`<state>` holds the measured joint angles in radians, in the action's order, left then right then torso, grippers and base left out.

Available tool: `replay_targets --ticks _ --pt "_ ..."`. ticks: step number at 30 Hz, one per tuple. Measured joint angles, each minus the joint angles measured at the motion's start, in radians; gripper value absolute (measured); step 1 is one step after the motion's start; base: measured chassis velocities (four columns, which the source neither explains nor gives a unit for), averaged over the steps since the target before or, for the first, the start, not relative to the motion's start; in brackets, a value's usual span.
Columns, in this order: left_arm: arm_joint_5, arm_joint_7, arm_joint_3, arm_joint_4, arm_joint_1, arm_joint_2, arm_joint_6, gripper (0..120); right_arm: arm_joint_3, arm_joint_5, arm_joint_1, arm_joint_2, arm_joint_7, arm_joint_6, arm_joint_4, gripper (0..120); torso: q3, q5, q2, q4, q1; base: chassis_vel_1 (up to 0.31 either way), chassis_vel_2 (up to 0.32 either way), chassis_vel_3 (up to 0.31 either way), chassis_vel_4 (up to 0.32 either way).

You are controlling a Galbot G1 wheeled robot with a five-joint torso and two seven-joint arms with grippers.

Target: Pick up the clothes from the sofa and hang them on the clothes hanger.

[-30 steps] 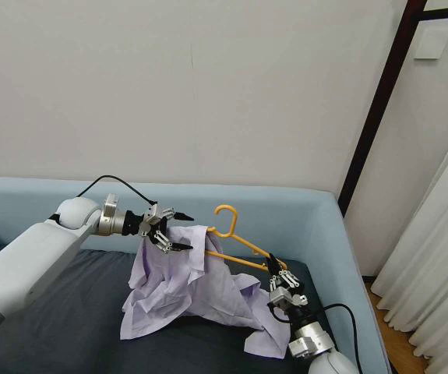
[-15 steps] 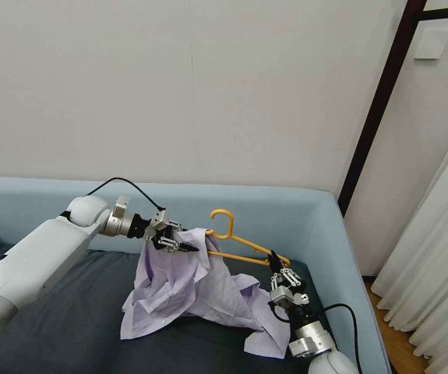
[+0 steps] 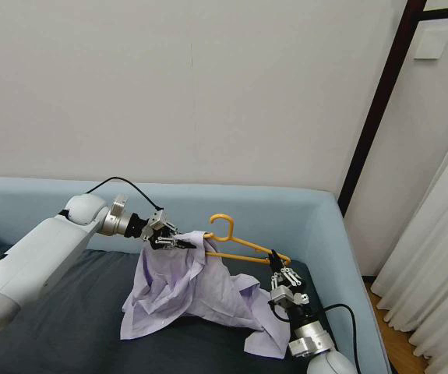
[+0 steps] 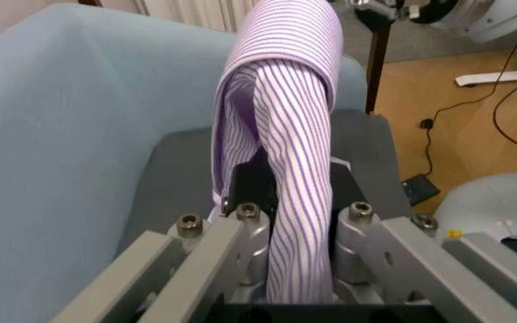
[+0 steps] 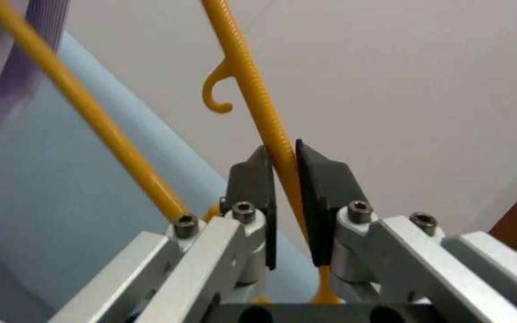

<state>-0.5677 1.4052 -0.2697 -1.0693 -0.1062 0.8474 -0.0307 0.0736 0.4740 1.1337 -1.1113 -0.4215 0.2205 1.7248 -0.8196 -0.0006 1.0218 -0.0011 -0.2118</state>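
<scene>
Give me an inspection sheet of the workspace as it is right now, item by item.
Surface: blue sofa with a dark seat cushion.
Job's things: purple striped shirt draped over one end of the orange hanger, the rest heaped on the seat.
Clutter: nothing seen.
Grippers: left gripper shut on the shirt at the hanger; right gripper shut on the hanger's other end.
Cables: black cable looping over the left arm; second cable by the right arm.
Surroundings: white wall, dark door frame, curtain.
</scene>
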Motion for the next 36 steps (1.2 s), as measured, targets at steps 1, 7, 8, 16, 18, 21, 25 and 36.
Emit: replay_targets --ticks 1,7,8,16,18,21,25,36 --pt "0.000 0.000 0.000 0.000 0.000 0.000 0.000 7 0.000 0.000 0.000 0.000 0.000 0.000 0.000 12 0.000 0.0000 0.000 0.0000 0.000 0.000 0.000 0.000 0.000" --pt "0.008 -0.018 0.021 0.030 -0.003 0.010 0.001 7 -0.014 -0.322 0.012 0.010 0.189 0.205 -0.001 36 0.000 0.0001 0.000 -0.0002 0.000 0.000 0.000 0.000 0.000" --pt "0.009 -0.022 0.025 0.036 -0.003 0.011 0.001 7 -0.012 -0.378 0.012 0.014 0.268 0.264 -0.009 39 0.000 0.0000 0.000 -0.0001 0.000 0.000 0.000 0.000 0.000" --pt "0.015 -0.029 0.040 0.038 -0.003 0.000 -0.003 7 -0.013 -0.630 -0.012 0.045 0.543 0.217 -0.122 70 0.000 0.0002 0.000 0.0000 0.000 0.000 0.000 0.000 0.000" --pt "0.015 -0.030 0.040 0.036 -0.002 -0.001 -0.004 7 -0.009 -0.624 -0.025 0.046 0.521 0.156 -0.147 74 0.000 0.0002 0.000 0.0002 0.000 0.000 0.000 0.000 0.000" --pt "0.006 -0.033 0.041 -0.003 -0.006 -0.016 -0.005 7 -0.006 -0.562 -0.079 0.048 0.513 0.053 -0.235 88 0.000 0.0003 0.000 -0.0002 0.000 0.000 0.000 0.000 0.000" --pt "0.000 -0.033 0.042 -0.027 -0.011 -0.034 -0.005 7 -0.006 -0.469 -0.128 0.050 0.535 0.002 -0.309 98 0.000 0.0000 0.000 -0.0001 0.000 0.000 0.000 0.000 0.000" --pt "-0.002 -0.030 0.064 -0.037 -0.031 -0.036 -0.010 7 -0.019 -0.366 -0.260 0.007 0.537 -0.004 -0.482 100 0.000 -0.0001 0.000 -0.0001 0.000 0.000 0.000 0.000 0.000"
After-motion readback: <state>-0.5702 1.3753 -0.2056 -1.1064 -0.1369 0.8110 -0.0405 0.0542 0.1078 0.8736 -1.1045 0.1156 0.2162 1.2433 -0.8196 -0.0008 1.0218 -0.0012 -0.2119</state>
